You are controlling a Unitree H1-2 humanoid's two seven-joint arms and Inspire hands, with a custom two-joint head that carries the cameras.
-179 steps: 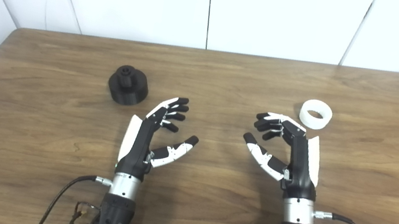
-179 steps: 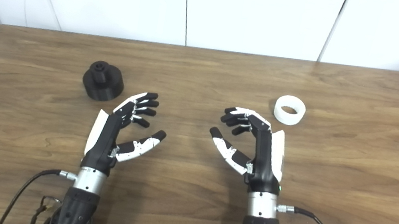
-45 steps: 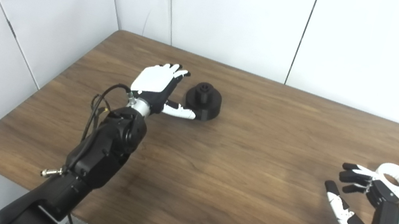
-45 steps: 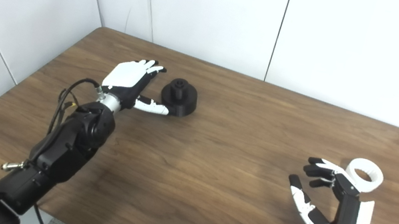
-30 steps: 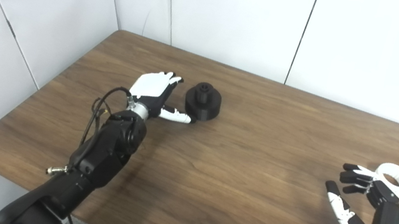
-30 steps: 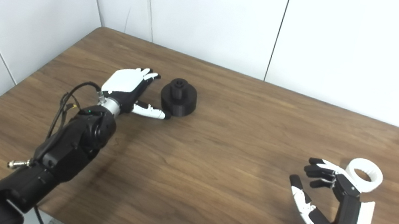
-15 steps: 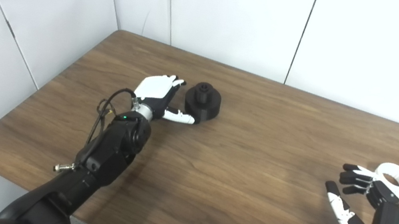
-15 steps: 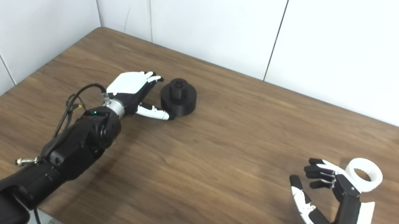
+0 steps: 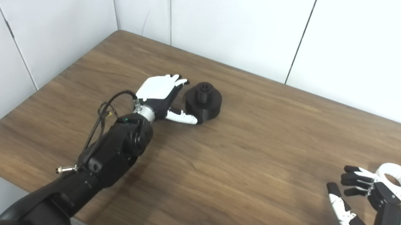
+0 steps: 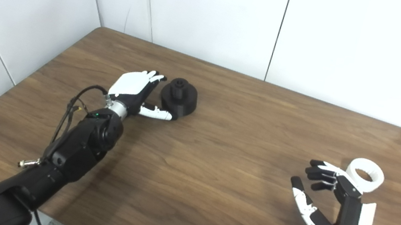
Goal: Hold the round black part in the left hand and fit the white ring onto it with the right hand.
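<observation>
- Nearest to us, low at the right, the right hand stands upright over the wooden table, palm turned inward, fingers curled loosely and thumb spread; it grips nothing.
- Just beyond its knuckles lies the white ring, flat on the table with its hole facing up. Whether the fingers touch it is hard to tell from here; it looks to sit just behind them.
- Farther off, toward the left far corner, the left arm stretches across the table and the left hand is spread open, back up.
- Its thumb reaches along the near side of the round black part, which sits on the table, central stub upward, not lifted.
- White wall panels close off the back.
</observation>
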